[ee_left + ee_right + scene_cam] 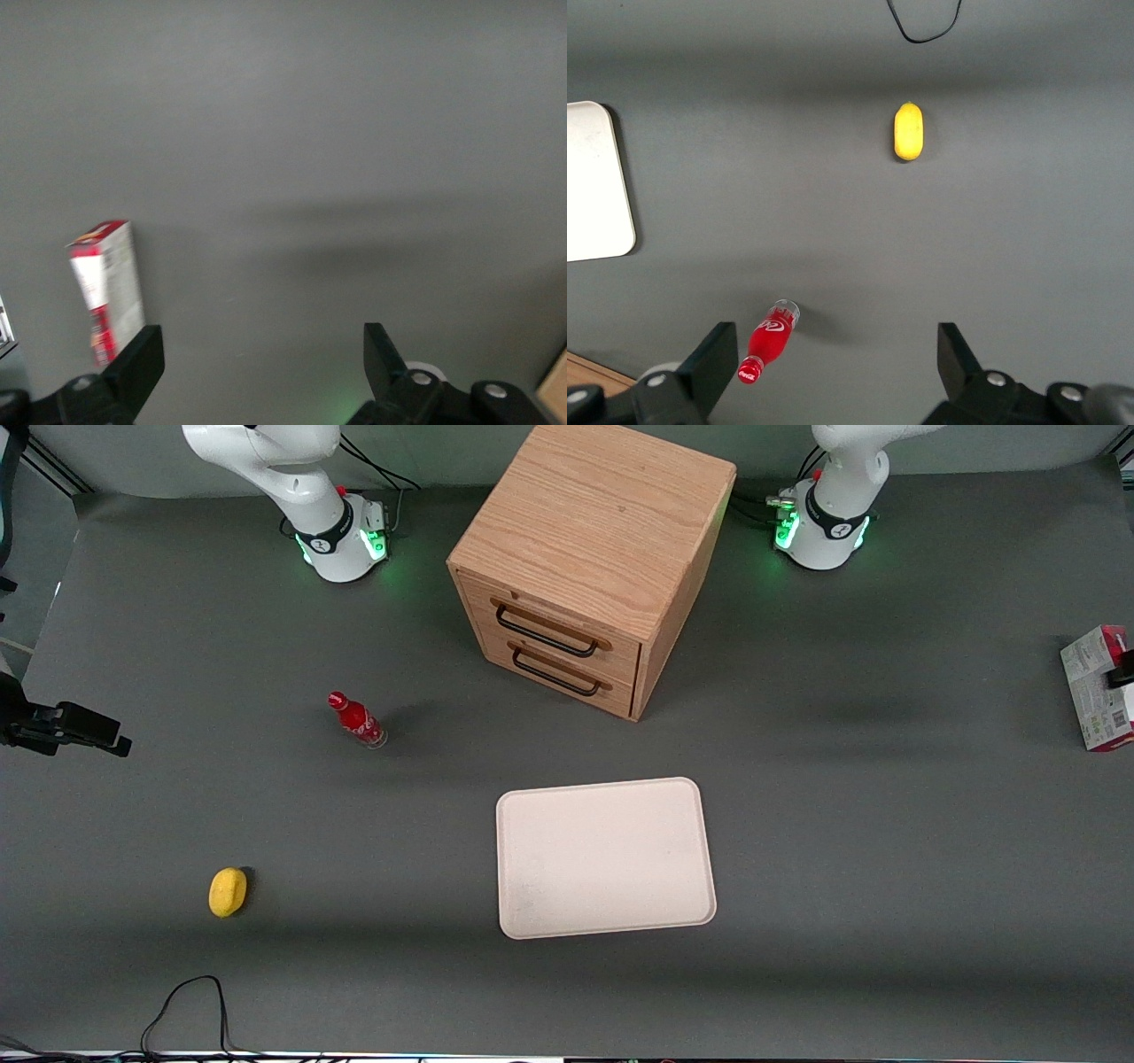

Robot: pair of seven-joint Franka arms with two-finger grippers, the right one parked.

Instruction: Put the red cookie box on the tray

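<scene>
Front view: a dark grey surface [886, 850] with a wooden cabinet [589, 558] of two drawers standing between two white arm bases. Nearer the camera than the cabinet lies the tray [605, 857], cream-pink, with nothing on it. The red cookie box [1099, 688] sits at the working arm's end of the surface, well apart from the tray, cut off by the frame edge, with a small dark part of the arm showing against it. Toward the parked arm's end a small red bottle [356, 720] stands upright, and a yellow lemon [228, 891] lies nearer the camera than the bottle.

Left wrist view: the claw [259, 359] points down at bare grey surface, its two black fingers [137, 359] spread wide apart and gripping nothing. The red cookie box [108, 288] stands on the surface just beside one finger, outside the gap between them.

Right wrist view: the red bottle [769, 341], the lemon [908, 131] and two rounded corners of the tray [598, 181] all show on the grey surface.
</scene>
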